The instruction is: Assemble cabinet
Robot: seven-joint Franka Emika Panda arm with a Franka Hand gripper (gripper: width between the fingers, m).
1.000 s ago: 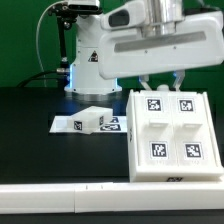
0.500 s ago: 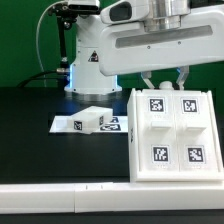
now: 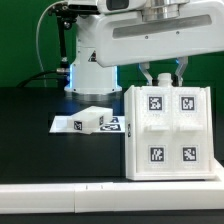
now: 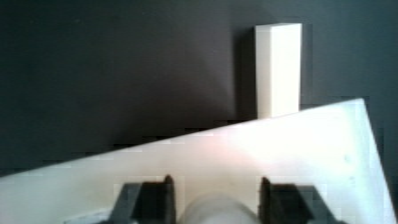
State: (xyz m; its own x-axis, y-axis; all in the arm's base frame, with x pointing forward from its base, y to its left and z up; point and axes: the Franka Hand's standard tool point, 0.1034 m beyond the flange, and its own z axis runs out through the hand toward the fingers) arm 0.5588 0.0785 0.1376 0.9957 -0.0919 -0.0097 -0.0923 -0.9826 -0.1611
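Note:
The cabinet (image 3: 168, 130) is a white box with a two-panelled front carrying black-and-white tags. It stands on the black table at the exterior view's right, tipped up on its near edge. My gripper (image 3: 162, 78) is at its raised far edge, a finger on each side, shut on a small knob there. In the wrist view the white cabinet face (image 4: 214, 160) fills the frame by the fingertips (image 4: 146, 200), and the gripper (image 4: 214, 203) holds the white knob between its jaws. A small white tagged piece (image 3: 92, 117) lies left of the cabinet.
The marker board (image 3: 66, 126) lies flat under the small piece. A long plain white rail (image 3: 90, 200) runs along the table's front. The robot's base (image 3: 90, 75) stands behind. A narrow white strip (image 4: 276, 70) shows past the cabinet in the wrist view.
The cabinet's far edge has risen, so the cabinet stands steeper and a little further left. My gripper has risen with it. The small piece has not moved.

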